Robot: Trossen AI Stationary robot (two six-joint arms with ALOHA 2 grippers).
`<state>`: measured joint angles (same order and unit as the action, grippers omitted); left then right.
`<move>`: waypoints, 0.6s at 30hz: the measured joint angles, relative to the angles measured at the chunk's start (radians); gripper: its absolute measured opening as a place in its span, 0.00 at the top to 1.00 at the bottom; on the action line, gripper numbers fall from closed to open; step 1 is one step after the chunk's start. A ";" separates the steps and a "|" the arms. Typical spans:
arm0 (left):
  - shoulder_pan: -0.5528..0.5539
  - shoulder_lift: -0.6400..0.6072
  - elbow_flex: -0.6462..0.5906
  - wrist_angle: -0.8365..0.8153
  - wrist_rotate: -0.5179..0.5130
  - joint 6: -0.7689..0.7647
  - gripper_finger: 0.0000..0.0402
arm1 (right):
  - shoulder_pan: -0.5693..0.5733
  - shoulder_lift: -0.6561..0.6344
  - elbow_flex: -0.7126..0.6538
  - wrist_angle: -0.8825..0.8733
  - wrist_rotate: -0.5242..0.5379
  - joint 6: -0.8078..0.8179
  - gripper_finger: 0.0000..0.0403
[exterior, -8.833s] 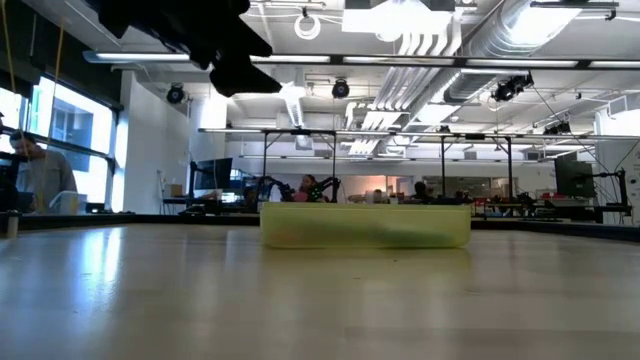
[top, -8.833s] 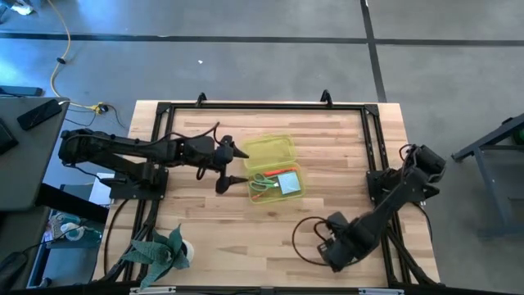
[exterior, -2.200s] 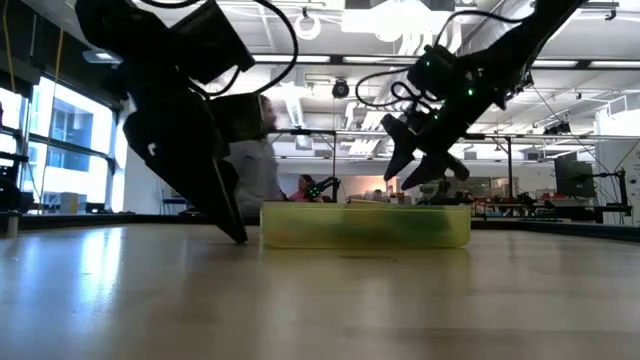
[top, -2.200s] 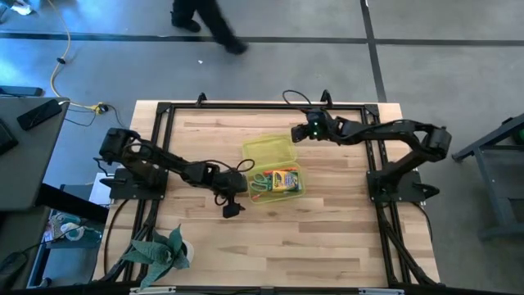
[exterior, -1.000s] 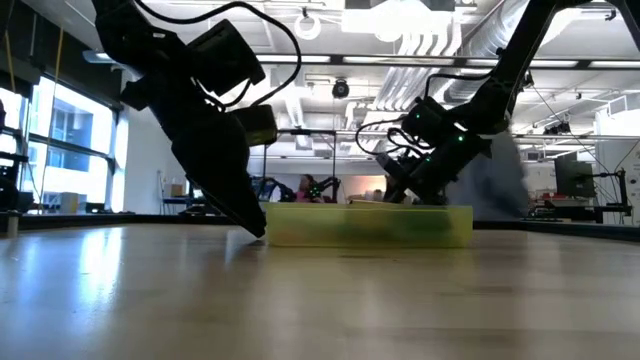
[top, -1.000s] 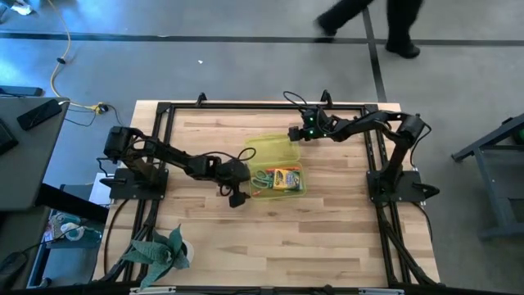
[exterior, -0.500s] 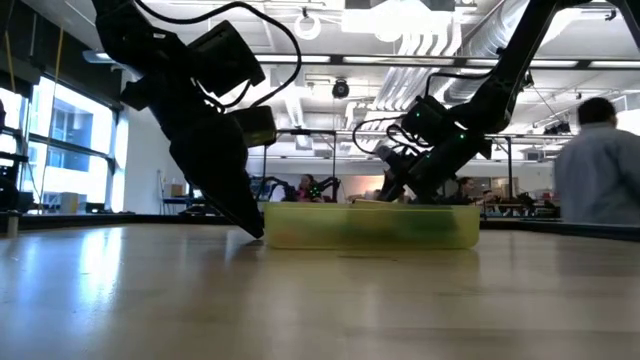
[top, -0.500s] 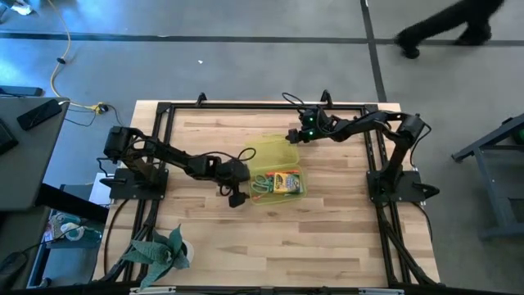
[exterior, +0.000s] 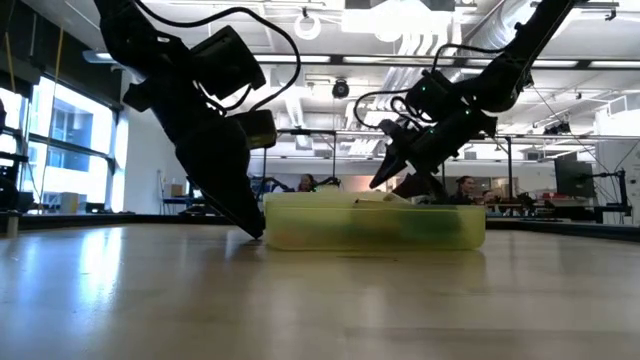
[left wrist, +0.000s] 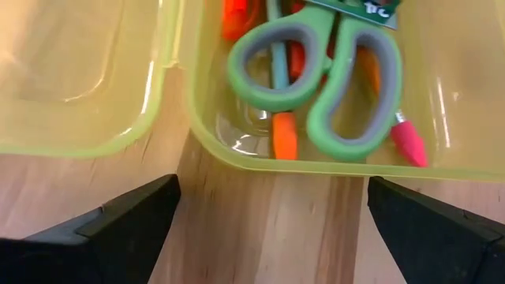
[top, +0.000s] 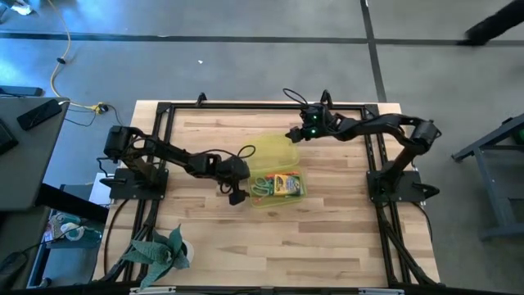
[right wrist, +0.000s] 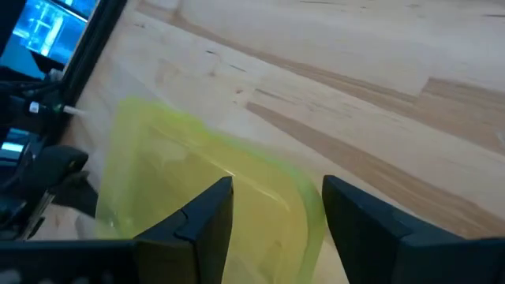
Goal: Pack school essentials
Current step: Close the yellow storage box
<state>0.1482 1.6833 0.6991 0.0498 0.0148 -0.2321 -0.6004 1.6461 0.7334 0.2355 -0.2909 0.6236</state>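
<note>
A translucent yellow case lies mid-table. Its base point(top: 302, 190) holds green-handled scissors point(left wrist: 316, 79), an orange marker point(left wrist: 284, 130), a small red piece point(left wrist: 409, 143) and a yellow-green pack point(top: 285, 180). Its lid point(top: 268, 152) is hinged open toward the far edge. My left gripper point(top: 236, 190) is open and slants down at the base's left wall point(left wrist: 260, 154), fingertips near the table. My right gripper point(top: 291, 133) is open at the lid's far right corner. My right gripper comes slanting down from the table's far right. The lid's far right corner point(right wrist: 306, 201) lies between its open fingers point(right wrist: 213, 209) and is tipped up off the table; which finger bears it I cannot tell. Whether my left gripper touches the base I cannot tell.
A green leafy plant point(top: 160, 250) stands at the near left corner. A black frame point(top: 246, 106) runs around the tabletop. Bare wood lies near and right of the case.
My right gripper has risen a little at the lid's far right corner, and that side of the lid has tipped up with it. A person beyond the table's far edge has walked off to the right.
</note>
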 joint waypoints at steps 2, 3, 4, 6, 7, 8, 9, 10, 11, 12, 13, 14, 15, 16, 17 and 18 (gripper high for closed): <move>0.002 0.000 0.000 0.000 0.000 0.000 0.01 | 0.005 -0.018 0.000 -0.018 0.001 -0.010 0.54; 0.003 0.000 0.000 0.000 -0.001 0.000 0.01 | 0.006 -0.027 0.000 -0.027 0.002 -0.020 0.54; 0.003 0.000 0.000 0.000 -0.002 0.000 0.01 | 0.007 -0.039 0.000 -0.040 0.003 -0.027 0.54; 0.003 0.000 0.000 0.000 -0.004 0.000 0.01 | 0.010 -0.059 0.000 -0.048 0.005 -0.030 0.54; 0.003 0.000 0.000 0.000 -0.004 0.000 0.01 | 0.012 -0.069 0.000 -0.058 0.008 -0.036 0.54; 0.003 0.000 0.000 0.000 -0.004 0.000 0.01 | 0.015 -0.079 0.000 -0.068 0.009 -0.043 0.54; 0.003 0.000 0.000 0.000 -0.005 0.000 0.01 | 0.019 -0.088 0.000 -0.072 0.011 -0.047 0.54; 0.003 0.000 0.000 -0.001 -0.009 0.000 0.01 | 0.024 -0.097 0.000 -0.079 0.016 -0.050 0.54; 0.003 0.000 0.000 -0.001 -0.014 0.000 0.01 | 0.029 -0.106 0.000 -0.089 0.022 -0.056 0.54; 0.003 0.000 0.000 -0.002 -0.023 0.000 0.01 | 0.033 -0.116 0.000 -0.103 0.026 -0.061 0.54; 0.003 0.000 0.000 -0.003 -0.031 0.000 0.01 | 0.039 -0.125 0.000 -0.116 0.029 -0.066 0.54; 0.003 0.000 0.000 -0.005 -0.039 0.000 0.01 | 0.044 -0.134 0.000 -0.128 0.034 -0.071 0.54; 0.003 0.000 0.000 -0.007 -0.045 0.000 0.01 | 0.049 -0.144 0.000 -0.142 0.040 -0.076 0.54; 0.003 0.000 0.000 -0.008 -0.051 -0.001 0.01 | 0.054 -0.153 0.000 -0.155 0.046 -0.081 0.54; 0.003 0.000 0.000 -0.009 -0.054 -0.001 0.01 | 0.059 -0.162 0.000 -0.163 0.052 -0.083 0.54; 0.003 0.000 0.000 -0.010 -0.054 -0.001 0.01 | 0.065 -0.171 0.000 -0.171 0.059 -0.087 0.54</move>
<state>0.1513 1.6829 0.6991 0.0402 -0.0395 -0.2333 -0.5358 1.4747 0.7334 0.0642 -0.2323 0.5364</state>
